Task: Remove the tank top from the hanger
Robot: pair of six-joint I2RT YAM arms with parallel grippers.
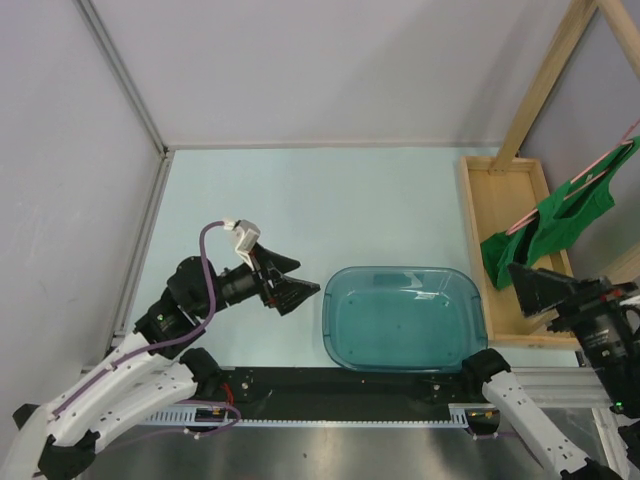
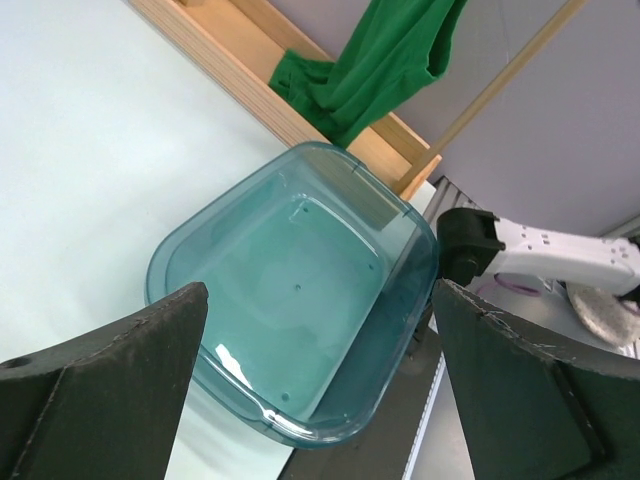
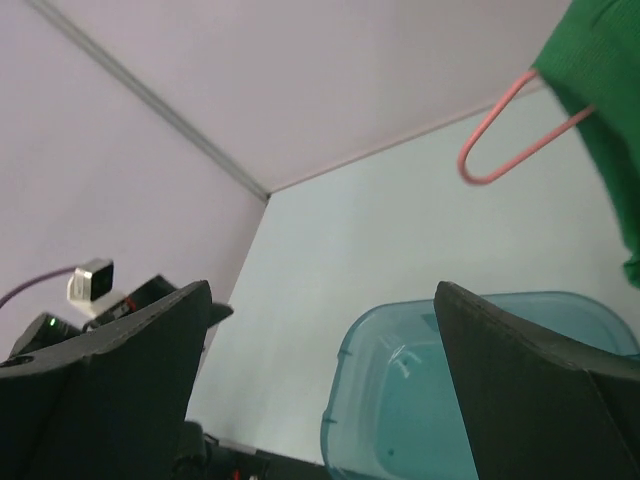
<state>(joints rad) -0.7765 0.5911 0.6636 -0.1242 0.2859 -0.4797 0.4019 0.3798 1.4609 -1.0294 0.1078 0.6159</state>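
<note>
From above, the tank top hangs on the hanger at the far right, over a wooden tray. The right claw, released and spread, sits just near of its lower edge. The left claw, also released, is well apart, left of the tub on the table.

The left wrist view frames the tub between wide fingers, with the tank top beyond it.

The right wrist view shows the hanger's pink loop sticking out of the green fabric, up and right of the spread fingers.
</note>
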